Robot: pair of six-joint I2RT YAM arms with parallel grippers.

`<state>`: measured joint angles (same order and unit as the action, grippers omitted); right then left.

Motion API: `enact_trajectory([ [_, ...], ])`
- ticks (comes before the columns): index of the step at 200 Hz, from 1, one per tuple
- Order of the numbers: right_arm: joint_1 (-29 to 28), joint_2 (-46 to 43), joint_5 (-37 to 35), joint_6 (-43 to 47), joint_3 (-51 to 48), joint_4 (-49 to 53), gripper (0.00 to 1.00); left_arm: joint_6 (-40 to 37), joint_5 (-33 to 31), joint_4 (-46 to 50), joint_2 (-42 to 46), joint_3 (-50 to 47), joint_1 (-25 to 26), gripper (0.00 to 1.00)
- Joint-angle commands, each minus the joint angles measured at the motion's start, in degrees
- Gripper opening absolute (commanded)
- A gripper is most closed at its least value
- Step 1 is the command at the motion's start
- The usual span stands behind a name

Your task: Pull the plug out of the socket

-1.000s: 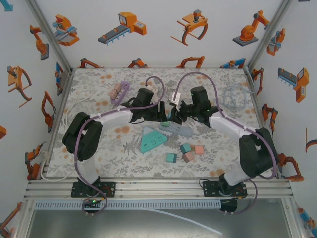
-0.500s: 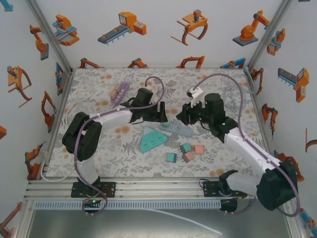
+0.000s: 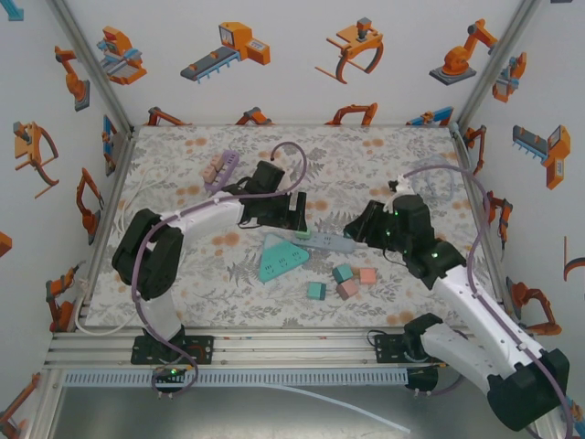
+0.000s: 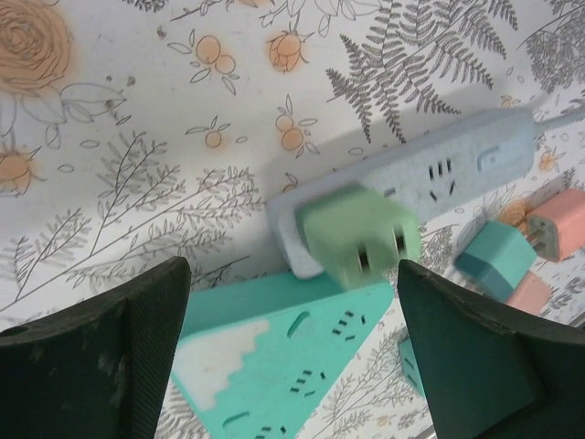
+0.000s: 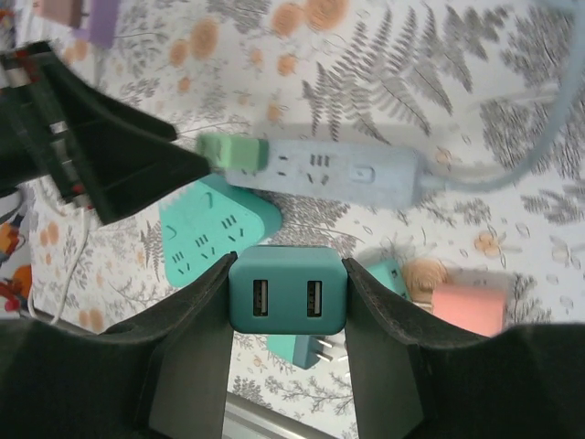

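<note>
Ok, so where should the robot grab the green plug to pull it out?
Probably its two flat sides, from above, with the open left gripper that straddles it. The green plug is blocky and stands proud of the power strip, two slots showing in its top face.

The green plug [image 4: 356, 236] sits on the end of the power strip [image 4: 439, 174], with clear air above it between the spread fingers of the left claw [image 4: 291, 274]. The surface [image 3: 366, 155] behind the strip is bare. On the near side, a teal triangular socket board [image 4: 283, 357] lies just beside the plug and crowds that flank, and small cubes [image 3: 343, 273] cluster near the strip. The right claw [image 5: 288, 274] is filled by a teal charger [image 5: 288, 297]
</note>
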<state>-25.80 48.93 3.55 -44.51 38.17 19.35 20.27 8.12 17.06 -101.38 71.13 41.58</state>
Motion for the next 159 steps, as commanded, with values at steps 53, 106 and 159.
enact_trajectory([
  [53,1.5,1.4,-10.5,-12.3,-6.3,2.2,0.00,-6.2,-1.4,3.2,16.1,-5.0,5.7,0.89],
  [106,5.0,9.0,-8.3,-12.7,-7.9,-0.8,0.00,-8.4,-1.4,0.6,28.3,-14.4,10.5,0.89],
  [159,7.1,15.1,-4.7,-19.5,-12.3,-11.8,0.00,-9.3,-3.0,-1.6,35.8,-21.6,11.2,0.89],
])
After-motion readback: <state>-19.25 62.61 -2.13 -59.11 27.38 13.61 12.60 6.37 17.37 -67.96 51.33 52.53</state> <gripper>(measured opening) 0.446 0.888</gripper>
